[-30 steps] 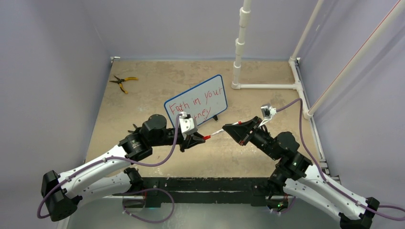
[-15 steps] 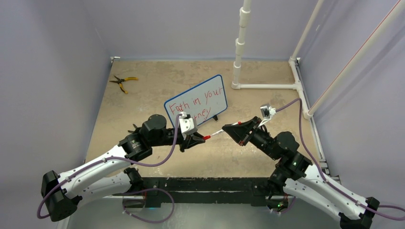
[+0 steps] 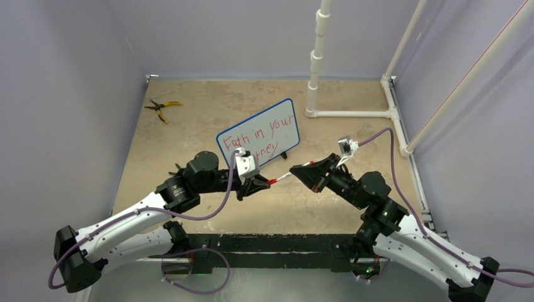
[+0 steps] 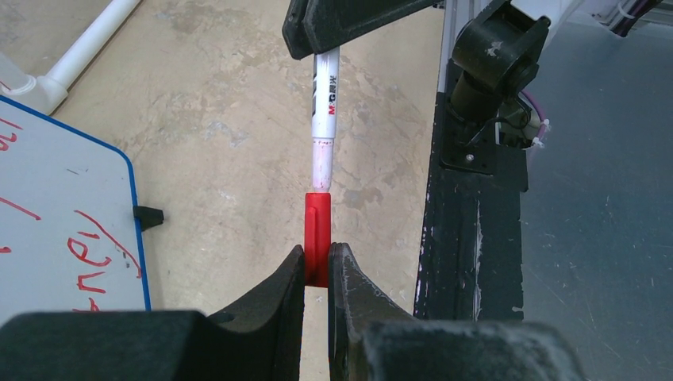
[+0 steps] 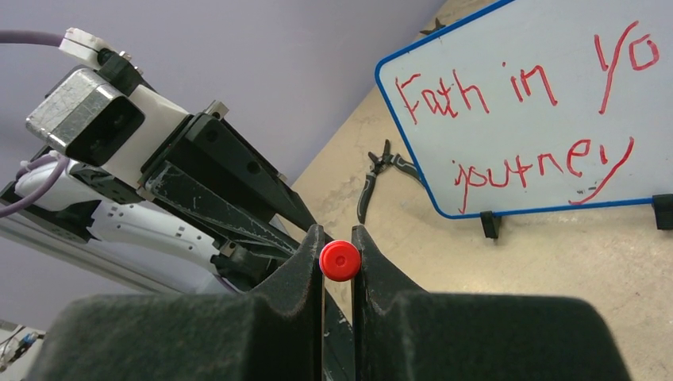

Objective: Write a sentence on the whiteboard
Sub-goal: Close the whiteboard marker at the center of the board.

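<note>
The whiteboard, white with a blue frame and black feet, stands tilted at mid-table with the red two-line sentence on it. It also shows in the right wrist view, where the sentence reads "Fath in yo / journey". My left gripper is shut on the red cap. The white marker runs from the cap into my right gripper, which is shut on its barrel. The marker's red rear end shows between the right jaws. Both grippers meet in front of the board, above the table.
Yellow-handled pliers lie at the far left of the table. A white pipe frame stands at the back right. The black front rail runs along the near edge. Purple walls enclose the table.
My right gripper has moved a little to the left, bringing the marker closer to my left gripper and the cap. The left arm and the whiteboard have not moved.
</note>
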### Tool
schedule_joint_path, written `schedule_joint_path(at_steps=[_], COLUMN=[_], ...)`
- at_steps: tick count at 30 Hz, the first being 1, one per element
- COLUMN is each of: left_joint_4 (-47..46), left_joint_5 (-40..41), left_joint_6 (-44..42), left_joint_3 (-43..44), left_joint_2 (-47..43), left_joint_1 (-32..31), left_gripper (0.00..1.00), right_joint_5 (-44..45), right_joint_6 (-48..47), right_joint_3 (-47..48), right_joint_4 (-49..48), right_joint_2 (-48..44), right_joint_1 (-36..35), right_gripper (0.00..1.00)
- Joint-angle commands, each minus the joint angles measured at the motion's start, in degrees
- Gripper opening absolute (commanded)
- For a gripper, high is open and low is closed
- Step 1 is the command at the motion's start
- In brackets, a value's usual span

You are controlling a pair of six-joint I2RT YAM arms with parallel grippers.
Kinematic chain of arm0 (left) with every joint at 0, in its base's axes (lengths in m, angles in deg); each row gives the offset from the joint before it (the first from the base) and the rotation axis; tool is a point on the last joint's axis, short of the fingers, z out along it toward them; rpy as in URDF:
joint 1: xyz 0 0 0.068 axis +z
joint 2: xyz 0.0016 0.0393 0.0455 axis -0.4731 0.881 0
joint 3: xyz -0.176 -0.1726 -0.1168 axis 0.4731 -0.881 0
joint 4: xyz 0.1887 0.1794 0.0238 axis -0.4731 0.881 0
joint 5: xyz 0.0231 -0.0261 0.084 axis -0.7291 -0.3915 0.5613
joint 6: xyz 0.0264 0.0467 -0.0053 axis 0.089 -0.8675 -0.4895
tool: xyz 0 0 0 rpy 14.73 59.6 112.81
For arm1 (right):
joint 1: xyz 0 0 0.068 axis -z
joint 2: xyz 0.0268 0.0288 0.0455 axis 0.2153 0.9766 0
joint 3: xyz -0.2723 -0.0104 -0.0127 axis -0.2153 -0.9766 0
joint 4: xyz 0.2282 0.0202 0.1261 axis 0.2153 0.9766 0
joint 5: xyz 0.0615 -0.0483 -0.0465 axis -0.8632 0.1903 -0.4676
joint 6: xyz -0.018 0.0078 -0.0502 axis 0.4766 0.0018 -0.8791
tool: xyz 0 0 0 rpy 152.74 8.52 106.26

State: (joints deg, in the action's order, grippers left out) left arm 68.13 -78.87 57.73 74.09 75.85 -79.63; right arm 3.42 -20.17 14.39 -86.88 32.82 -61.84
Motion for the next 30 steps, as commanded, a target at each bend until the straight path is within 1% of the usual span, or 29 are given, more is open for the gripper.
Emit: schedule_joint_path(at_steps=[1,7,8,18,22,25,30], left_joint_4=[-2.88,-3.04,-4.54,-6.56,-7.03,-7.45,-8.52], left_joint_5=[0.09,-0.15,-0.16,0.89,0.87,0.80,0.25], left_joint_6=[0.24,2.13,2.18,3.38,3.76,3.90,4.03], left_joint_3=[-0.33,-0.83,-0.87,-1.67,-1.62,-1.91,-2.46], left_joint_2=[-1.52,-2.42,-2.53,-3.79,-3.86,-4.20,-5.16], left_joint_1=[0.33,0.39,0.35,0.33,0.35,0.37,0.37], left_gripper=[0.00,0.00,0.00,0.00,0.00,0.00,0.00], right_joint_5=[-1.74,-3.76,-4.30,-10.55,-12.52,-12.95,-14.68], right_joint_6=[0.85,3.14,3.73,11.35,11.87,11.12,12.28], right_joint_3=[1.35,-0.39,-0.88,-6.98,-7.75,-6.64,-7.73], right_joint_4=[-3.44,-7.16,-8.09,-20.62,-25.08,-25.57,-28.64], right_joint_2=[1.05,2.13,2.23,6.56,9.86,12.84,16.19], right_joint_1=[0.27,0.70,0.78,1.24,1.20,1.24,1.24], right_gripper=[0.00,0.00,0.00,0.00,0.00,0.00,0.00])
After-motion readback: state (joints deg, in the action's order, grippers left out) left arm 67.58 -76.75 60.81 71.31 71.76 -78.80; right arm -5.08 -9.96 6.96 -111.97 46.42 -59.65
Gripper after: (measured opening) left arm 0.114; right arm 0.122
